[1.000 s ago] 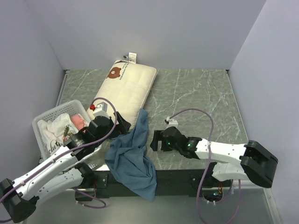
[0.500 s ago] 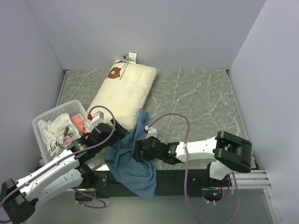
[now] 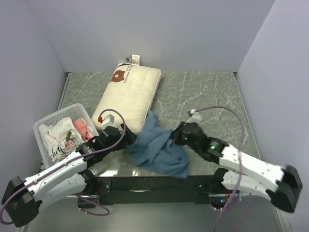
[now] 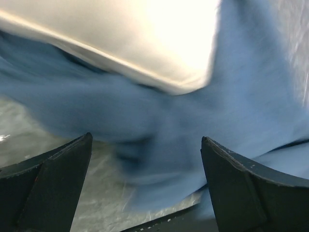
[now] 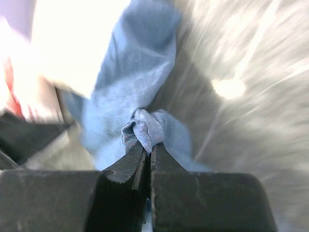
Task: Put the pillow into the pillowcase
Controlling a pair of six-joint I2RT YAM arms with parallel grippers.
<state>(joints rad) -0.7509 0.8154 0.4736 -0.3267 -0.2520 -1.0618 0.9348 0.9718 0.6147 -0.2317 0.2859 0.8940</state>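
The cream pillow (image 3: 128, 94) with its bear face lies at the back left of the table; it also fills the top of the left wrist view (image 4: 120, 34). The blue pillowcase (image 3: 159, 147) is bunched on the table by the pillow's near corner. My right gripper (image 3: 176, 138) is shut on a pinched fold of the pillowcase (image 5: 142, 128), its fingertips (image 5: 148, 147) pressed together around the cloth. My left gripper (image 3: 129, 140) stands open at the pillowcase's left edge, blue cloth (image 4: 251, 96) lying ahead of its spread fingers (image 4: 146, 137) with nothing between them.
A white basket (image 3: 46, 126) holding clothes stands at the left, next to my left arm. Grey walls close in the table at the back and both sides. The table's front edge runs just below the pillowcase.
My right gripper reached left into the pillowcase, shut on a fold and pulled it right, drawing the cloth up from the front edge. My left gripper moved down, still open.
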